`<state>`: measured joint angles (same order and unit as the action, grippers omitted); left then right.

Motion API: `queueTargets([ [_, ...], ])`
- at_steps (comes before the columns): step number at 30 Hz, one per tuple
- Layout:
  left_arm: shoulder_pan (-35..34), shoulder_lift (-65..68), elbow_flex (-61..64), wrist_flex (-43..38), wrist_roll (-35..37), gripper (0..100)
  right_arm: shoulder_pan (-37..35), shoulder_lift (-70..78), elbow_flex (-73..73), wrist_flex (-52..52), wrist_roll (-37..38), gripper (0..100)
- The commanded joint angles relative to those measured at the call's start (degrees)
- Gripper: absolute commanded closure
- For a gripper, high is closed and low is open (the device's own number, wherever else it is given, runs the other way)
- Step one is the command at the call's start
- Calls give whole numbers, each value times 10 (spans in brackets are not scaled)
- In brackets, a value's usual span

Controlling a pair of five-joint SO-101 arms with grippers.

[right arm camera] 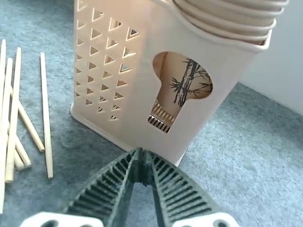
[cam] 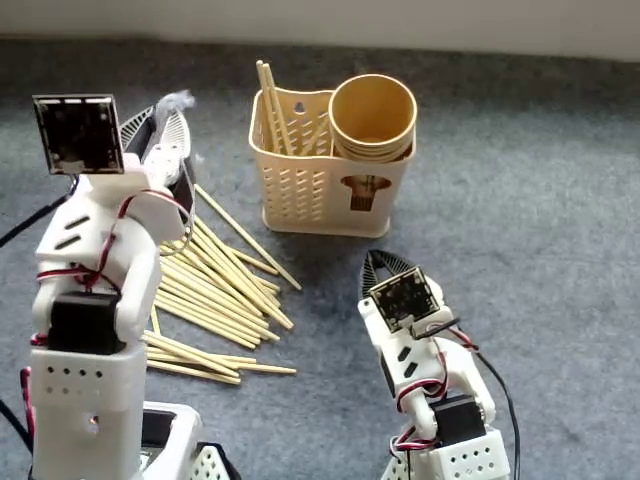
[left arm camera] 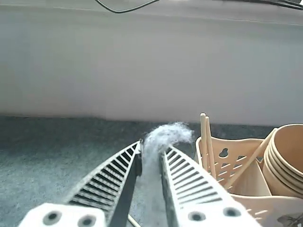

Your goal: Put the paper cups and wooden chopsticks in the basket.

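The paper cups (cam: 372, 117) are stacked in the basket (cam: 300, 195) at upper centre of the high view. Most wooden chopsticks (cam: 215, 285) are strewn on the carpet (cam: 530, 250) at centre left. A tuft of fluff (left arm camera: 165, 135) is pinched in the narrow jaws of the left gripper (left arm camera: 152, 153). The jaws of the right gripper (right arm camera: 141, 156) are pressed together.

Stacked paper cups (cam: 372, 118) fill right compartment of basket (cam: 300, 190); upright chopsticks (cam: 272, 105) partly occupy left compartment. Loose chopstick pile (cam: 215, 290) clutters left of tabletop (cam: 540, 220); open passage right of basket.
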<state>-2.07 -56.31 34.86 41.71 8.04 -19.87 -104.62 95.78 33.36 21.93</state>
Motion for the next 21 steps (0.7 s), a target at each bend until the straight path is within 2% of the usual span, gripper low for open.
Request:
queueTargets([
  [1, -7, -56, 28, 1, 3, 941, 0, -5, 56, 2, 6, 991],
  [7, -11, -138, 102, 1, 2, 941, 0, -5, 56, 3, 6, 991],
  [10, -34, -183, 135, 0, 4, 943, 0, -5, 56, 3, 6, 991],
  [14, -53, -238, 178, 0, 2, 996, 0, -5, 56, 3, 6, 991],
  [21, -95, -329, 257, 0, 2, 989, 0, -5, 56, 3, 6, 991],
])
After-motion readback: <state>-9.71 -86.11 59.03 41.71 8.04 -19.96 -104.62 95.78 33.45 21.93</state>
